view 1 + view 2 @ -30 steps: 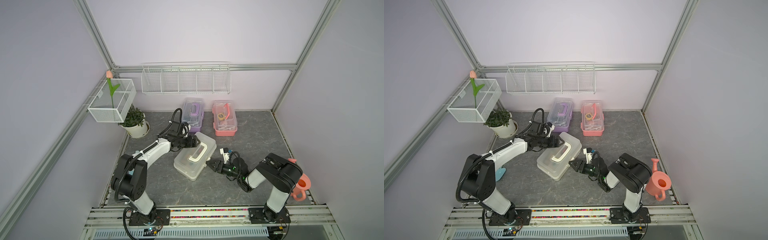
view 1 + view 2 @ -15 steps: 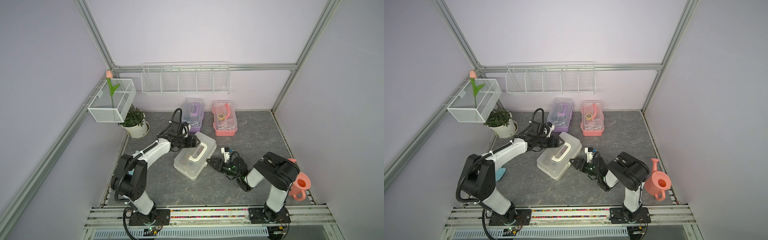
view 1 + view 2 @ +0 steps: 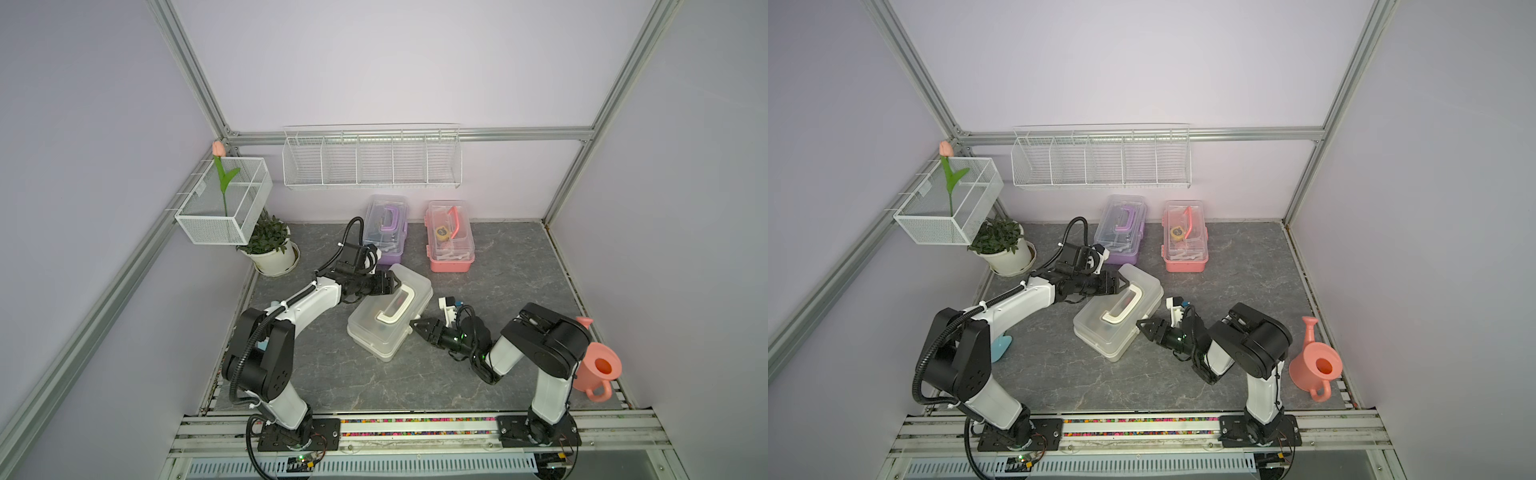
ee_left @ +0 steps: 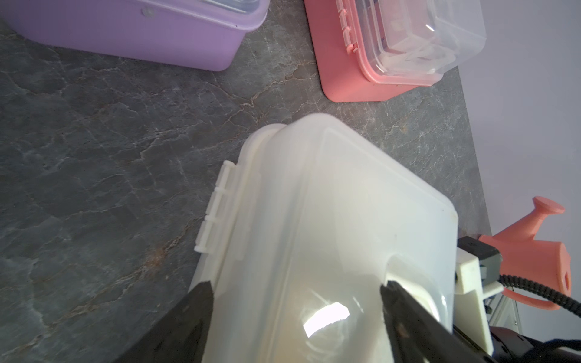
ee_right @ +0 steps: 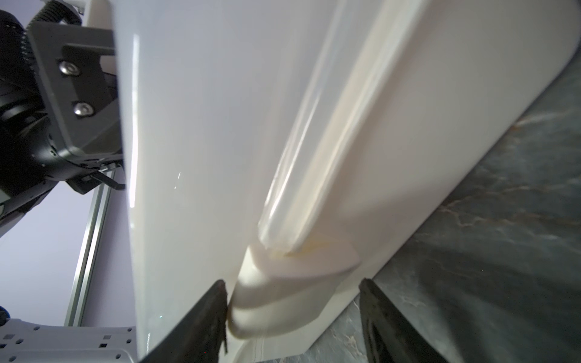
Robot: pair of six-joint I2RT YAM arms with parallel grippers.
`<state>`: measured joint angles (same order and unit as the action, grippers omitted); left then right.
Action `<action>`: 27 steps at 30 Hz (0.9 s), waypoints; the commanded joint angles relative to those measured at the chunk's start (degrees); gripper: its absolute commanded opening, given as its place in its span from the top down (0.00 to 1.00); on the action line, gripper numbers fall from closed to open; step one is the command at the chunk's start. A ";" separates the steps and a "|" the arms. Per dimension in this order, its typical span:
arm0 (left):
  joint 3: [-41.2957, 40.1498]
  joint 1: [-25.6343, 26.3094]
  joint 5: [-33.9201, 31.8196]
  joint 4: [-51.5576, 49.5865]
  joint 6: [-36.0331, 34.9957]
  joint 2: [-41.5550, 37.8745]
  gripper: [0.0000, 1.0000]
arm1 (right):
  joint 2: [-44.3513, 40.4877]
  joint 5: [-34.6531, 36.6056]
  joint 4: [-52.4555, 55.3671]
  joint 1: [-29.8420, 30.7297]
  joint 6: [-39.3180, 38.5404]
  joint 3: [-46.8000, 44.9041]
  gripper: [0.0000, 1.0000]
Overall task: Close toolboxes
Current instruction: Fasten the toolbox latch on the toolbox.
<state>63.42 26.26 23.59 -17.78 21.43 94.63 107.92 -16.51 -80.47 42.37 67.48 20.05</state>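
While the left arm stretches low and forward with its forearm nearly level, the left end effector rests over the far corner of the white toolbox. Its jaws are spread wide across the clear lid. The right arm is folded tight, elbow raised high above the bench, wrist pointing at the box's near long side. The right end effector stands open around the white latch: one finger just touches the latch, the other stays apart from it. The white toolbox lies diagonally mid-bench with its lid down. The purple toolbox and pink toolbox sit side by side at the back wall, well apart from both end effectors.
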 commanded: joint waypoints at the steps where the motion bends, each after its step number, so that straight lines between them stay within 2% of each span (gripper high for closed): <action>1: -2.53 1.10 2.77 -4.76 2.23 2.45 0.15 | 1.24 2.00 -1.71 0.78 0.00 3.53 0.34; 11: -3.02 1.14 2.68 -4.48 2.34 2.38 0.15 | -2.00 4.43 -1.62 0.73 -1.00 1.19 0.47; 25: -2.52 1.07 2.51 -4.65 2.11 3.09 0.15 | -5.84 5.15 -1.54 0.45 0.66 -2.24 0.51; 27: -2.36 1.07 2.59 -4.65 2.24 3.11 0.15 | -6.31 5.06 -1.54 0.43 -0.33 -2.08 0.49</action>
<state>63.09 25.78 23.35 -16.51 21.41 94.78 103.15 -12.62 -79.33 42.89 67.46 18.50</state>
